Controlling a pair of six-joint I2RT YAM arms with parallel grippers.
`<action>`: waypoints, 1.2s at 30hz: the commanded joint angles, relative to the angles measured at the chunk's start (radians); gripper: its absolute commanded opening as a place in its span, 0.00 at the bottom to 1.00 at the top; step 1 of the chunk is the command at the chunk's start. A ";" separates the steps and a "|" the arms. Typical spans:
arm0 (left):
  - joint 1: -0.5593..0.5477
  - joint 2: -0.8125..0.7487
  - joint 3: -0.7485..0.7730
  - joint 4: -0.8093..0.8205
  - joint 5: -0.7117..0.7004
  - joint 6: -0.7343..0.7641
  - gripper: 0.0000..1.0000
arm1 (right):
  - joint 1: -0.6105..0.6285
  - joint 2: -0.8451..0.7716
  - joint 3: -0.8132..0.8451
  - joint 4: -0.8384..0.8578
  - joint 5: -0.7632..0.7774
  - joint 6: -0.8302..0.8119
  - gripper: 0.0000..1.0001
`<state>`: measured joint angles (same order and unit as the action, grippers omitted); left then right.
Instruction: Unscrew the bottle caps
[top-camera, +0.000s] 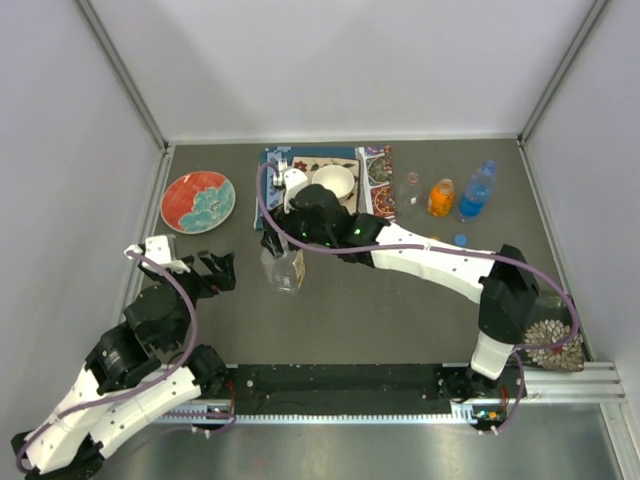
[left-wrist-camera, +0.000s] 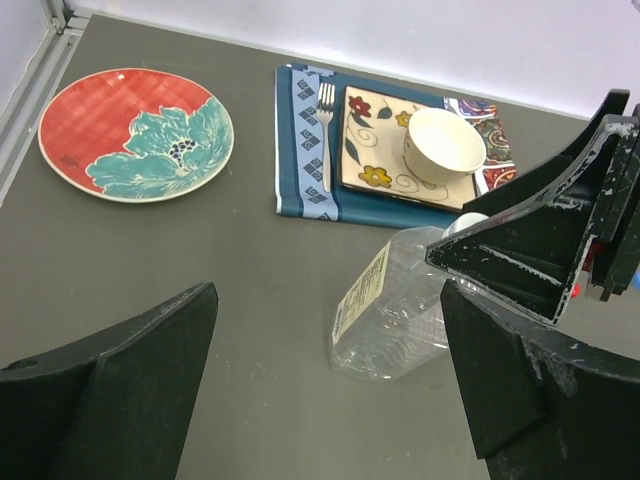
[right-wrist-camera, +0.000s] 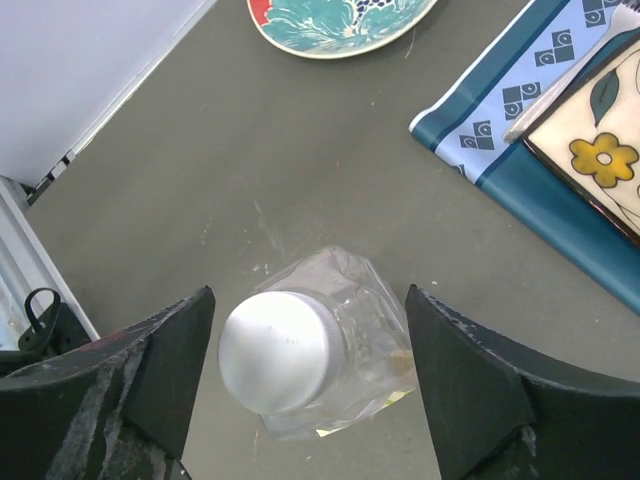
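Note:
A wide clear bottle (right-wrist-camera: 370, 345) with a white cap (right-wrist-camera: 283, 350) stands on the grey table near the middle. My right gripper (right-wrist-camera: 310, 370) is open directly above it, one finger on each side of the cap, with a gap showing on both sides. From the top view, that gripper (top-camera: 283, 240) hides the cap and only the bottle (top-camera: 285, 272) shows. In the left wrist view the bottle (left-wrist-camera: 395, 305) looks tilted and shows its yellow label. My left gripper (left-wrist-camera: 330, 390) is wide open and empty, to the left of the bottle. It hangs high over the table.
A slim clear bottle (top-camera: 410, 190), an orange bottle (top-camera: 441, 197) and a blue bottle (top-camera: 478, 190) stand at the back right, with a loose blue cap (top-camera: 460, 239) in front of them. A white bowl (top-camera: 333, 182) sits on a placemat (top-camera: 375, 185). A red plate (top-camera: 198, 200) lies at the back left.

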<state>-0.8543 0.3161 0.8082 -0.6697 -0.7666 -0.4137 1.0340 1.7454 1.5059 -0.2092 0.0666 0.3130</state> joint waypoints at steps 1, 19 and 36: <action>-0.002 -0.008 -0.015 0.039 0.010 0.012 0.99 | 0.017 -0.017 -0.009 0.045 0.022 0.005 0.73; -0.002 0.020 -0.018 0.081 0.091 0.029 0.99 | 0.021 -0.213 -0.144 0.057 0.116 -0.020 0.22; 0.008 0.239 0.092 0.468 0.707 0.144 0.99 | -0.263 -0.760 -0.277 -0.196 -0.206 0.046 0.00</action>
<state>-0.8532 0.5365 0.8536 -0.4290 -0.3161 -0.3130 0.8612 1.0798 1.2636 -0.3370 0.0319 0.3202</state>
